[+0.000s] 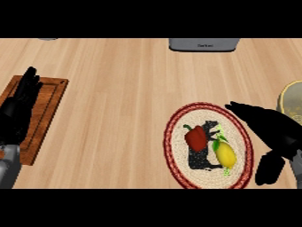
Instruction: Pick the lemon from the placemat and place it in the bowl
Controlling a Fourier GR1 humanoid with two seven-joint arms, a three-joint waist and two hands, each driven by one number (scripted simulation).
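Note:
A yellow lemon (226, 154) lies on the round woven placemat (179, 133), at its lower right, next to a red pepper (196, 138). The bowl (298, 103), pale with a yellow rim, sits at the right edge, partly cut off and partly hidden by my right hand. My right hand (275, 128) hovers open just right of the placemat, fingers stretched toward the upper left, thumb hanging down beside the lemon without touching it. My left hand (16, 113) rests open at the left edge, fingers up.
A brown wooden cutting board (48, 106) lies under my left hand at the left. A grey appliance (203, 45) stands at the counter's far edge. Bare wooden counter stretches between board and placemat.

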